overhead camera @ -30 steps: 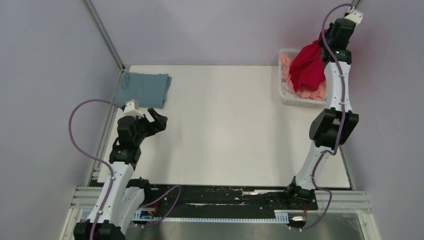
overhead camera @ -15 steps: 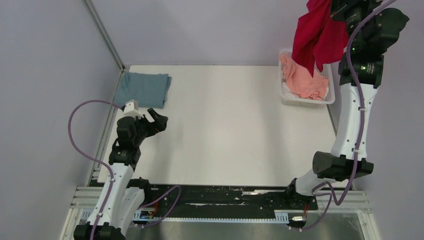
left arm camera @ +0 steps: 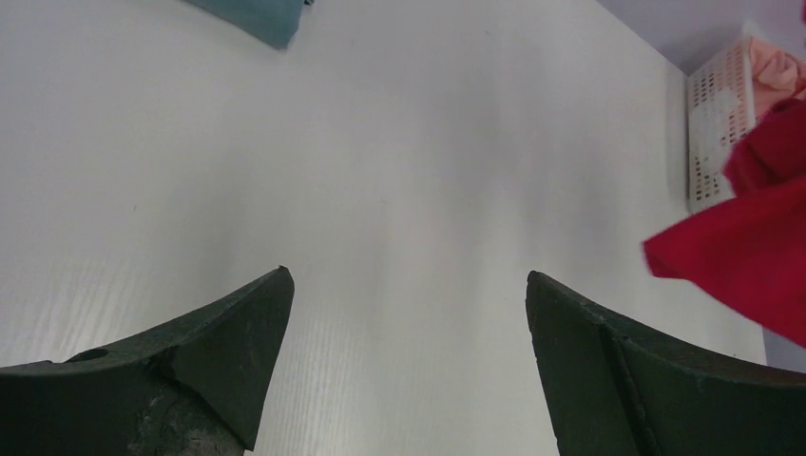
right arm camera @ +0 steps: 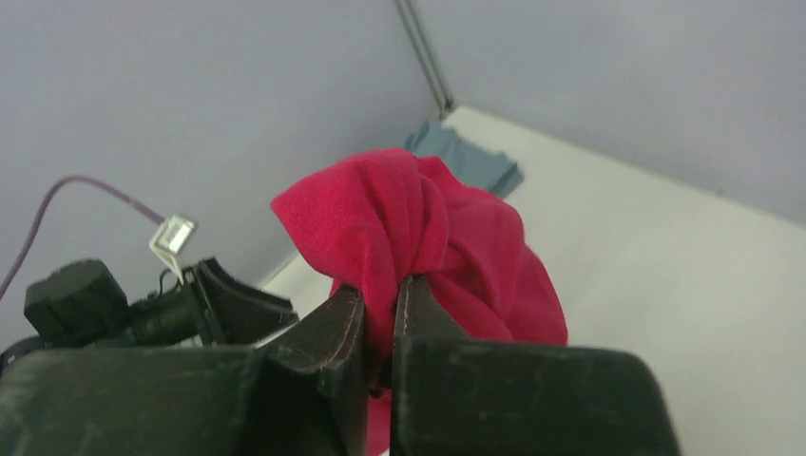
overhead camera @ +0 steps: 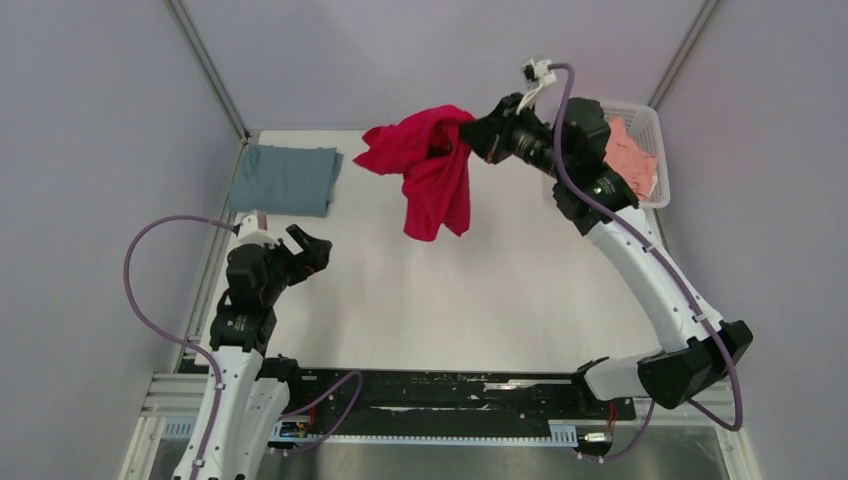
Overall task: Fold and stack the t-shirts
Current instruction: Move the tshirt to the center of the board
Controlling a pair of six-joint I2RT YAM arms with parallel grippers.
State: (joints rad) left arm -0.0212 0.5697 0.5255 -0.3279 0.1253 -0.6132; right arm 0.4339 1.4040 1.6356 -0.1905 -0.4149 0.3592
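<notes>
**Dangling red shirt over the table, right arm has it**

Standing here watching, the right gripper (right arm camera: 380, 294) is clamped tight on a bunched fold of the red t-shirt (overhead camera: 430, 170). The arm reaches out sideways toward the left, so the shirt sits in the air over the far middle of the table (overhead camera: 450, 300). It's all scrunched up at the pinch. One lump of cloth pokes out to the left, and the longer part droops straight down from the jaws, so its long axis is pretty much vertical. I can't tell whether the bottom tip touches the tabletop. No idea which end is the collar either, it's too wadded up.

The blue-grey t-shirt (overhead camera: 285, 178) lies folded flat in the far left corner. It's a neat rectangle with its long side running left to right along the far edge.

The pink t-shirt (overhead camera: 630, 160) is crumpled inside the white basket (overhead camera: 655, 195) at the far right corner, partly hidden behind the right arm.

The left gripper (left arm camera: 408, 275) hovers low over the left side of the table. Its jaws are spread wide with nothing between them, and it's aimed roughly toward the middle and the hanging red cloth.
</notes>
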